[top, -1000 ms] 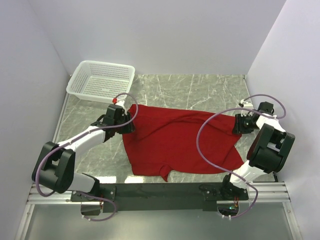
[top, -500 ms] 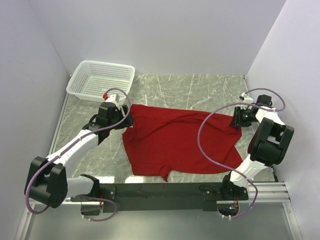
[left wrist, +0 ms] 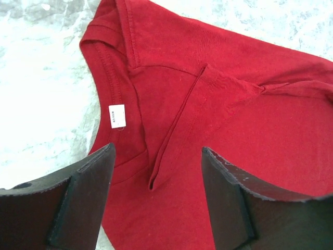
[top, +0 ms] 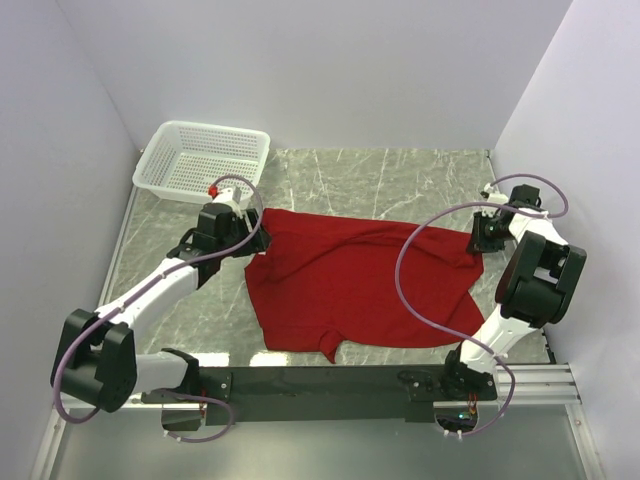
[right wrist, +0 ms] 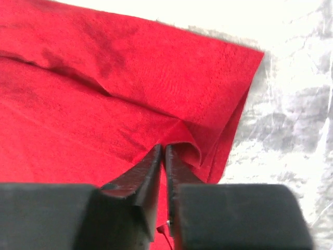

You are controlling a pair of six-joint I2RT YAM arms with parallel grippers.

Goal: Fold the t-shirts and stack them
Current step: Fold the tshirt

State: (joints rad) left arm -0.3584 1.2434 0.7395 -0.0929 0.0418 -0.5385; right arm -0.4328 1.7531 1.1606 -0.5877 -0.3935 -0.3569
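Observation:
A red t-shirt (top: 350,285) lies spread on the marble table, its collar at the left. In the left wrist view the collar with a white tag (left wrist: 117,115) and a raised fold (left wrist: 177,130) lie under my left gripper (top: 250,240), which is open and empty above the shirt's left edge (left wrist: 156,172). My right gripper (top: 478,243) is shut on a pinch of the red t-shirt's right corner (right wrist: 208,104); the cloth puckers at the fingertips (right wrist: 171,156) in the right wrist view.
A white mesh basket (top: 200,160) stands at the back left of the table. Grey walls close in on the left, back and right. Purple cables loop over both arms. A black rail (top: 320,380) runs along the near edge.
My left gripper rose off the shirt's left edge and moved slightly back. My right gripper moved slightly back and closed on the shirt's right corner.

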